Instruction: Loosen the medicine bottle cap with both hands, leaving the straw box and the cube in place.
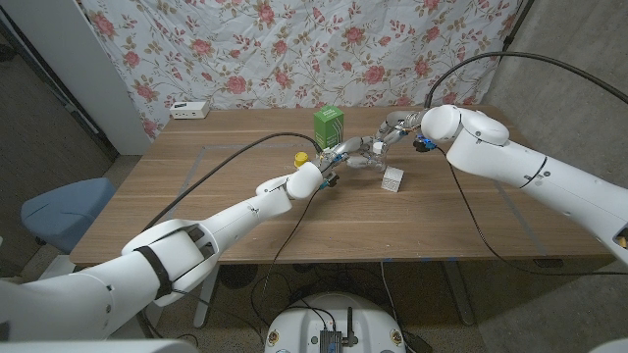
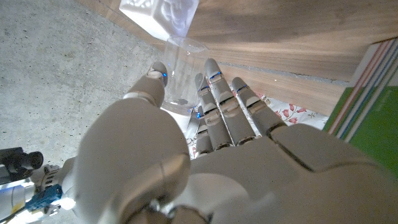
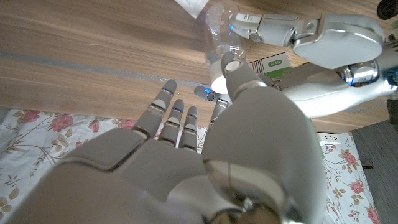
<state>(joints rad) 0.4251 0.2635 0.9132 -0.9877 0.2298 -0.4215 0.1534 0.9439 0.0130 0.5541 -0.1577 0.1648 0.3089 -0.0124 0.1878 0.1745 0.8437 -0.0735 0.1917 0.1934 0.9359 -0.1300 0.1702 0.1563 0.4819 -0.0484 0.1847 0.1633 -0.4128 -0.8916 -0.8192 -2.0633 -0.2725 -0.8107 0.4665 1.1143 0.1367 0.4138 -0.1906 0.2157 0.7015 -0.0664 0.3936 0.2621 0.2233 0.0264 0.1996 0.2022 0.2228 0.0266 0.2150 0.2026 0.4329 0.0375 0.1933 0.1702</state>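
Medicine bottle [image 1: 365, 157] sits mid-table between both hands, just in front of the green straw box [image 1: 329, 126] and just behind the white cube [image 1: 393, 178]. Body is clear plastic, cylindrical, see-through in both wrist views [image 2: 177, 68]; the cap end reads as a pale white disc [image 3: 219, 82] facing the right hand.

Left hand [image 1: 332, 162] has its fingers wrapped on the bottle body, thumb on one side, the rest on the other. Right hand [image 1: 392, 132] comes in from the cap side, thumb on or right against the cap, other fingers [image 3: 174, 115] stretched out and apart. Can't tell if it's actually pinching the cap or only touching it.

Risks, my read:
- Smooth clear plastic plus hard fingertips: the body may spin in the left hand once torque goes in, so the cap won't break loose.
- If the right thumb alone bears on the cap, it'll slip off rather than turn.
- Cube is near the bottle, and the straw box near the left hand; a wrist roll or sliding bottle could nudge either. Box is light cardboard, would shift easily.

Small yellow object [image 1: 300, 157] lies on the wooden table [image 1: 196, 211] beside the left hand.
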